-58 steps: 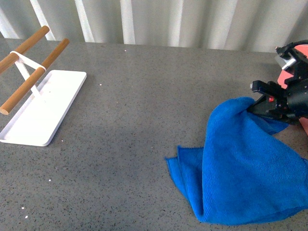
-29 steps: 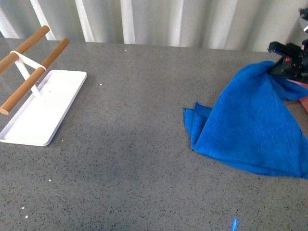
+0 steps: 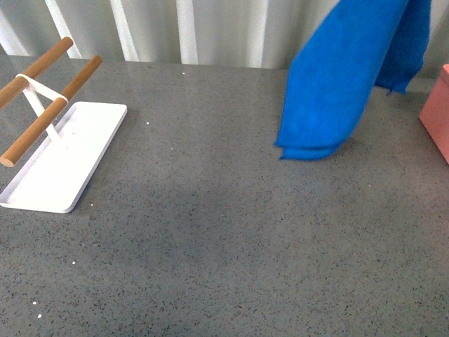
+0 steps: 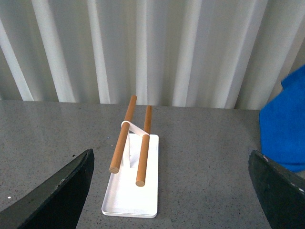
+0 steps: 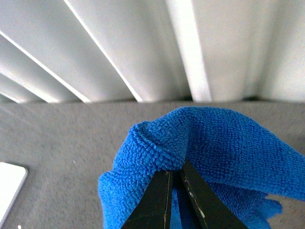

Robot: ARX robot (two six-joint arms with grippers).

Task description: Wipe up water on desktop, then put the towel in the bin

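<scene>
- Two grippers are mine, and only the right gripper (image 5: 175, 172) has hold of anything. Its dark fingers (image 5: 159, 200) are pinched almost together on a bunched fold of the towel (image 3: 337, 77).
- The towel hangs in the air well to the right of the tray (image 3: 70, 154). Its upper part runs out of the top of the front view.
- The towel's lowest folded corner hangs close over the desktop (image 3: 210, 232). I cannot tell whether that corner touches the surface.
- The right gripper itself is outside the front view. Only its own wrist view shows it, with blue cloth draped over both fingertips.
- The bin (image 3: 436, 109) stands farther from the tray than the towel does, and only one pink corner of it shows at the edge of the front view. The towel is beside it, not inside it.
- My left gripper (image 4: 170, 155) is spread wide, its two dark fingers (image 4: 62, 191) far apart with nothing held between them. It hangs above the desktop and faces the tray.
- The tray is white and flat and lies on the desktop. Two wooden rods (image 3: 49, 105) slant above it, joined by a white crosspiece.
- From the tray across to the towel the desktop is speckled grey.
- A ribbed white wall (image 3: 210, 28) rises behind the tray along the far edge of the desktop.
</scene>
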